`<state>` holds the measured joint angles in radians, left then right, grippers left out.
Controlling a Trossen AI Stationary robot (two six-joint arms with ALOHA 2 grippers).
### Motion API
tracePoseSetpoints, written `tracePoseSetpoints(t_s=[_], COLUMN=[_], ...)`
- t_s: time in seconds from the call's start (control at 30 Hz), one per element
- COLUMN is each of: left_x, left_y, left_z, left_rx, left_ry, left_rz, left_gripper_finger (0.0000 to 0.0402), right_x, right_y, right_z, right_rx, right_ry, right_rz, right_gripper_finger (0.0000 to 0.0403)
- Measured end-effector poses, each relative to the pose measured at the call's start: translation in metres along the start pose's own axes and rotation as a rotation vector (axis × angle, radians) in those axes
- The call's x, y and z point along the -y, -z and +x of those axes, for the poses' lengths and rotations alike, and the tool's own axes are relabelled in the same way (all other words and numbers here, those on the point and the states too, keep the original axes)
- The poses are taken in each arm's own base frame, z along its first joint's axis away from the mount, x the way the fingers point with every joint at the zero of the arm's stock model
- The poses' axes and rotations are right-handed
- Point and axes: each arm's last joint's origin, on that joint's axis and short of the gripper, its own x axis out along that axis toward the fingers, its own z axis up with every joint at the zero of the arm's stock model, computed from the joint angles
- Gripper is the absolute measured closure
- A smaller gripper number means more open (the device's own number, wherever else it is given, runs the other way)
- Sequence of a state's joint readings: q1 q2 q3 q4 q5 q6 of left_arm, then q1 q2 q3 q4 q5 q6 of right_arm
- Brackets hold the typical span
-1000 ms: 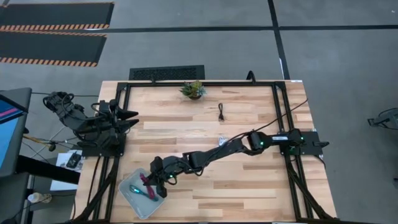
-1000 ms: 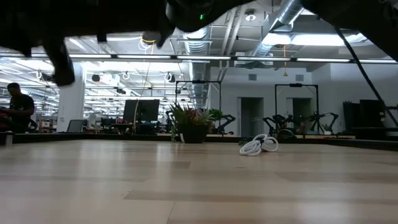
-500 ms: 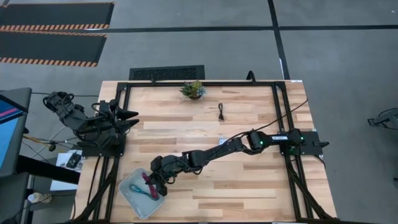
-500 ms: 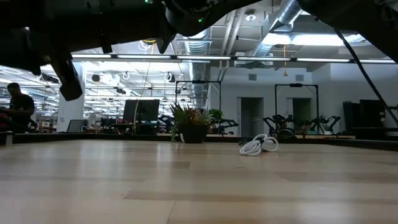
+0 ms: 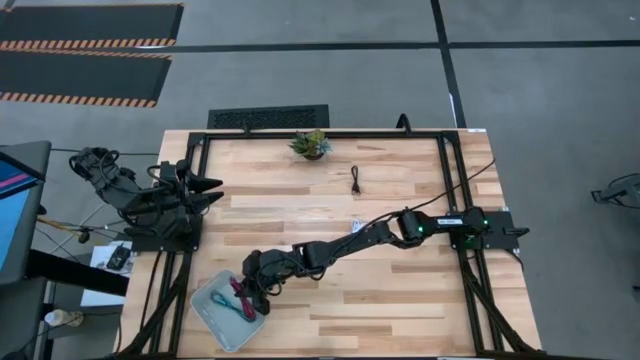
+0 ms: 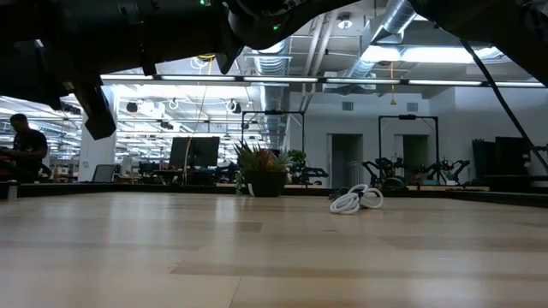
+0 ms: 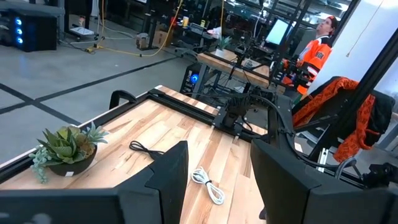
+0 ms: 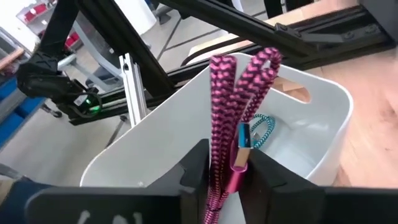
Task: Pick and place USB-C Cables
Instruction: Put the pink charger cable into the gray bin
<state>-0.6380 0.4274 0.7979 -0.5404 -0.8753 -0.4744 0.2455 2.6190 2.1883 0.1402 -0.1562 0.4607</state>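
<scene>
A pink and black cable, folded into a bundle, is gripped by the right hand above the white bin. Both fingers are closed on the lower part of the bundle, near its metal plug, and the looped end stands up free above them. In the high view the right hand is seen over the bin, which stands at about 7 o'clock on the worktop. A teal cable is already lying inside the bin.

Two more cables are left on the worktop: a black cable at about 12 o'clock, near the small plant, and a white cable close to the middle.

The cables are judged to be very light, soft and braided, so little force is needed, but the loops can spring open or hang down and catch on the bin rim. The best hold is judged to be across the middle of the folded bundle, where all strands are pinched together, and not on the smooth plug, which may slip.

The left hand is parked at 9 o'clock, with its fingers apart and nothing between them.
</scene>
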Motion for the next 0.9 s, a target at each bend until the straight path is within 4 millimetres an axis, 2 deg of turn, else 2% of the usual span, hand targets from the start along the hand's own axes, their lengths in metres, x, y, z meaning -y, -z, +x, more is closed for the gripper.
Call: tracePoseSetpoints(t_s=[0.47,0.67,0.9], left_x=[0.0,0.0,0.0], left_y=[0.0,0.0,0.0], left_z=[0.0,0.0,0.0], left_rx=[0.0,0.0,0.0], left_ry=[0.0,0.0,0.0], left_rz=[0.0,0.0,0.0], left_gripper_finger=[0.0239,0.0239,0.0239], right_x=[-0.001,-0.003,-0.015], right_y=[0.0,0.001,0.001], right_z=[0.0,0.0,0.002], right_rx=[0.003,0.007,0.049], right_ry=[0.0,-0.004,-0.044], right_rz=[-0.019,-0.039,-0.117], right_gripper_finger=[0.0168,0.0128,0.0091])
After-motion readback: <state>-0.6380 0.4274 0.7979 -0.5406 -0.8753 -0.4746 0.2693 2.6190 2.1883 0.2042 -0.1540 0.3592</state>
